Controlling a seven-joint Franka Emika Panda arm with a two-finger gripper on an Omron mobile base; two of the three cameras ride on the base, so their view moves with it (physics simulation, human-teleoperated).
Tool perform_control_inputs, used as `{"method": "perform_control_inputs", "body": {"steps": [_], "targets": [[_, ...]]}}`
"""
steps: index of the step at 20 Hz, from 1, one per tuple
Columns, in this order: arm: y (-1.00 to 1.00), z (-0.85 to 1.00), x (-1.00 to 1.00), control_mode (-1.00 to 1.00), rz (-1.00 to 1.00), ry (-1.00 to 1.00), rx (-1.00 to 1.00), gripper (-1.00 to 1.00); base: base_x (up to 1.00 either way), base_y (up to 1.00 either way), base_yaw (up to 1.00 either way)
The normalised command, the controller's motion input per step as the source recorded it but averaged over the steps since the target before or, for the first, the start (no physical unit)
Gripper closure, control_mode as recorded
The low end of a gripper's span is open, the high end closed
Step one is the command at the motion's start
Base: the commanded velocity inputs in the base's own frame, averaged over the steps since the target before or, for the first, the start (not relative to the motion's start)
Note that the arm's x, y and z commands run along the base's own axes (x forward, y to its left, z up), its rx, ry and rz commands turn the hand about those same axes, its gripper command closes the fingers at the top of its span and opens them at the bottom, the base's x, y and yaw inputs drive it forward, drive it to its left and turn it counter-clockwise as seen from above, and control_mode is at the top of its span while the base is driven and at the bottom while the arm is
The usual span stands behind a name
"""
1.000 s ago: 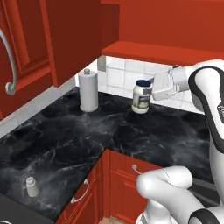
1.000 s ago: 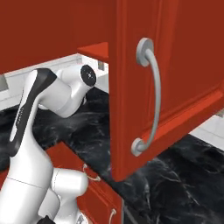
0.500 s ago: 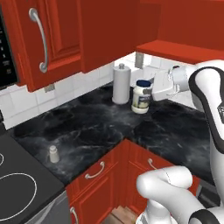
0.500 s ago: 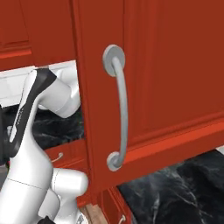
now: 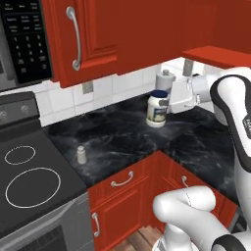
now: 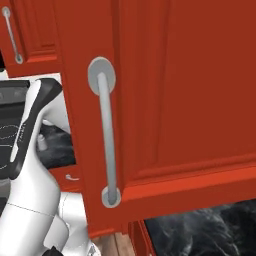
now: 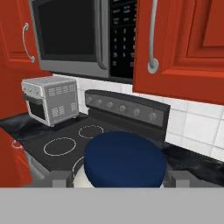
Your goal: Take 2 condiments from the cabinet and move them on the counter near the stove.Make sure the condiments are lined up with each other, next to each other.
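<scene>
My gripper [image 5: 166,104] is shut on the white jar with the dark blue lid [image 5: 158,108], holding it by its side just over the black marble counter [image 5: 117,137]. In the hand view the blue lid [image 7: 124,158] sits between my two fingertips [image 7: 53,177]. The small grey-white shaker [image 5: 81,155] stands upright on the counter close to the stove [image 5: 34,186], well left of the jar. The stove [image 7: 94,131] lies ahead of the hand with its burners and its row of knobs. The cabinet's underside [image 5: 215,53] juts out above the hand.
A microwave [image 5: 24,41] hangs over the stove, beside a closed red door [image 5: 83,37]. A paper towel roll [image 5: 165,80] stands behind the jar against the tiles. A toaster oven [image 7: 50,101] sits to the left of the stove. An open cabinet door [image 6: 160,115] hangs close in the right base view.
Both base views have swung left, so the base has moved; the stove and microwave have come into view. The jar stays in my gripper at the same spot relative to the arm.
</scene>
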Motion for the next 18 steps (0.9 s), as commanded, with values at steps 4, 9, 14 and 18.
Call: {"method": "perform_control_inputs", "body": {"steps": [4,9,14,18], "targets": [[0.00,0.00,0.00,1.00,0.00,0.00,0.00,1.00,-0.40,0.00,0.27],[0.00,0.00,0.00,1.00,0.00,0.00,0.00,1.00,-0.07,0.18,0.10],[0.00,0.00,0.00,1.00,0.00,0.00,0.00,1.00,0.00,0.42,0.08],[0.00,0.00,0.00,1.00,0.00,0.00,0.00,1.00,-0.07,0.37,0.09]]}}
